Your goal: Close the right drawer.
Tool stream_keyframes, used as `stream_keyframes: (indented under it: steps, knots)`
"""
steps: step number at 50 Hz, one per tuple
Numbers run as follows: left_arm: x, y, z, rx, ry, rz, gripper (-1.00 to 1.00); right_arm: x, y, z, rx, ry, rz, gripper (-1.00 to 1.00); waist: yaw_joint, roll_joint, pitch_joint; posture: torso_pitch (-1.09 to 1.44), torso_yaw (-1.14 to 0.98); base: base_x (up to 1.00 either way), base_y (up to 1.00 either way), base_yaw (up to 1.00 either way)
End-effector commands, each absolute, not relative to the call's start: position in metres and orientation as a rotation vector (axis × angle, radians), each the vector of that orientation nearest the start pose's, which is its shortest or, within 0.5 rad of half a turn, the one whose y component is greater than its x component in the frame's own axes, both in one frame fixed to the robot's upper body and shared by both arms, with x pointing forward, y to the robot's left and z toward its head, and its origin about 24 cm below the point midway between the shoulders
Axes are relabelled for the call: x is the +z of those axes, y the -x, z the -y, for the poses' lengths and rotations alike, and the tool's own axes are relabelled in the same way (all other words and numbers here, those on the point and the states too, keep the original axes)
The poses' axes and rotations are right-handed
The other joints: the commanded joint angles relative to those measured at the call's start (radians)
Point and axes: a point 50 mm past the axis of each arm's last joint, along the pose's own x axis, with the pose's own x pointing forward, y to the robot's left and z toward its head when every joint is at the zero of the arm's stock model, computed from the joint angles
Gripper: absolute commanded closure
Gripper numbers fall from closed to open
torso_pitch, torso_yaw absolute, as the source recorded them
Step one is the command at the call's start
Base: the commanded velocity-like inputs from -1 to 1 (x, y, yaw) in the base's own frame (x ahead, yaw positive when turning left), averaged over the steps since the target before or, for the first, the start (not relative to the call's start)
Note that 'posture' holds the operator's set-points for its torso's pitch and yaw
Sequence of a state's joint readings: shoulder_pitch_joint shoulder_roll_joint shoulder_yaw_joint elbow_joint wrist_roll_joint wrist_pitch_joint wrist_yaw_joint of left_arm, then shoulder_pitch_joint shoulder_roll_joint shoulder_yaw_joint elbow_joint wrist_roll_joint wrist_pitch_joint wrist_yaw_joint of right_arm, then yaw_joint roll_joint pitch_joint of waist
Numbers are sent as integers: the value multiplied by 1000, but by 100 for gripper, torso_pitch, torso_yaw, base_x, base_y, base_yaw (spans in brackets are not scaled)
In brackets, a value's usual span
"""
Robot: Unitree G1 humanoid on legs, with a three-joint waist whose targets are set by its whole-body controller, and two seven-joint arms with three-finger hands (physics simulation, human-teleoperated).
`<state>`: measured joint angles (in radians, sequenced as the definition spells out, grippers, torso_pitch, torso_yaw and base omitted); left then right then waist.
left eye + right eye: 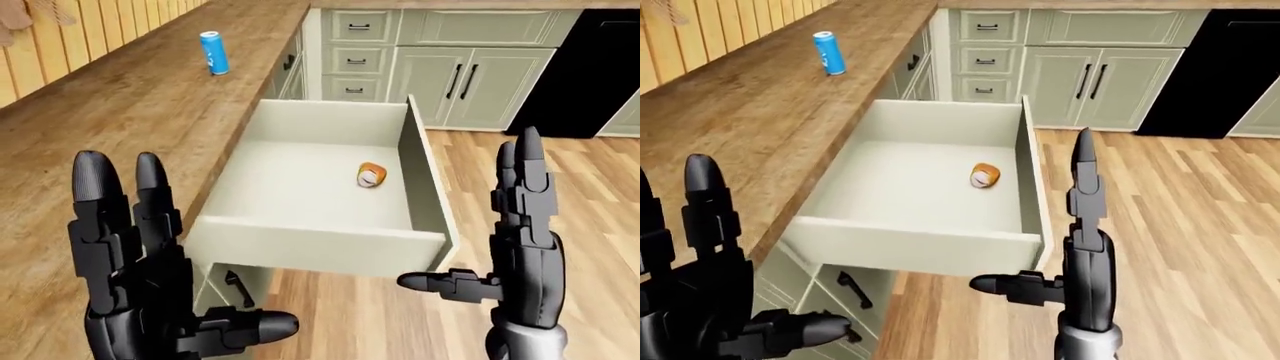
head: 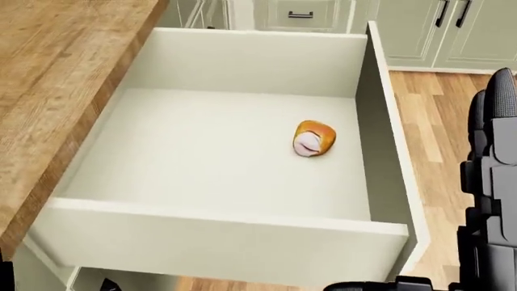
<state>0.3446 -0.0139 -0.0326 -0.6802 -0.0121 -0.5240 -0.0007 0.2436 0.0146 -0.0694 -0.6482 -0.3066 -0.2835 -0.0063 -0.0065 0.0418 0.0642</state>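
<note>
I'm holding both hands spread and empty: left hand (image 1: pixel 150 285) over the counter (image 1: pixel 150 112), right hand (image 1: pixel 520 240) just right of the drawer (image 1: pixel 320 240), which is standing pulled out, with a bun (image 1: pixel 371 175) lying inside.

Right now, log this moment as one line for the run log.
drawer: fully open, untouched | contents: one bun | left hand: open, raised, empty | right hand: open, beside drawer front, not touching | blue can on counter
</note>
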Motion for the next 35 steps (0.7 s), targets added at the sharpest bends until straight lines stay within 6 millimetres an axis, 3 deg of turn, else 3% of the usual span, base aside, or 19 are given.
stream_keyframes:
  steps: [1,2,3,4,5,11,14,16,17,19,21,24,27,29,30,31,32,34,35]
  knots:
    - [174,-145,-160,72,-11,916,-100,168,-173,163,-152,364,728,-100,1,10,-8,0,0,10,0,0]
    - [174,-145,-160,72,-11,916,-100,168,-173,163,-152,364,728,-100,3,45,-22,0,0,10,0,0]
    - [174,-145,-160,72,-11,916,-100,168,-173,164,-152,363,728,-100,10,31,-22,0,0,10,0,0]
    - [174,-145,-160,72,-11,916,-100,168,-173,163,-152,364,728,-100,15,22,-8,0,0,10,0,0]
    - [175,-144,-160,72,-11,917,-100,169,-173,163,-152,364,729,-100,13,23,-3,0,0,9,0,0]
    - [172,-146,-160,71,-11,916,-100,169,-173,163,-151,365,728,-100,18,-24,-14,0,0,10,0,0]
    - [173,-145,-160,71,-11,915,-100,169,-173,164,-151,365,727,-100,21,-65,-19,0,0,10,0,0]
    - [174,-145,-160,71,-11,916,-100,169,-173,164,-151,363,730,-100,17,-127,-37,0,0,10,0,0]
    - [174,-144,-160,71,-10,916,-100,168,-173,164,-151,362,730,-100,5,-77,-26,0,0,10,0,0]
    - [174,-145,-159,71,-10,915,-100,168,-174,164,-151,365,730,-100,5,-90,-19,0,0,10,0,0]
    - [172,-145,-160,70,-10,916,-100,167,-174,164,-152,364,730,-100,3,-79,-25,0,0,10,0,0]
    - [171,-146,-160,70,-11,916,-100,166,-174,164,-150,364,730,-100,5,-55,-10,0,0,10,0,0]
    - [170,-146,-160,70,-10,915,-100,166,-174,164,-151,363,729,-100,2,-18,-6,0,0,10,0,0]
    - [169,-146,-160,70,-11,916,-100,166,-174,164,-150,365,729,-100,1,34,-20,0,0,10,0,0]
    - [169,-146,-160,71,-11,915,-100,166,-174,164,-151,364,729,-100,4,27,-24,0,0,10,0,0]
    - [169,-146,-160,70,-11,915,-100,166,-174,164,-150,362,729,-100,16,13,-16,0,0,10,0,0]
    - [169,-146,-160,70,-11,915,-100,165,-174,164,-150,362,729,-100,13,18,-10,0,0,10,0,0]
    - [172,-145,-160,71,-11,916,-100,165,-175,164,-155,358,723,-100,18,-3,0,0,0,7,0,0]
    - [173,-145,-160,70,-11,915,-100,165,-175,164,-152,348,724,-100,13,-10,-20,0,0,0,0,0]
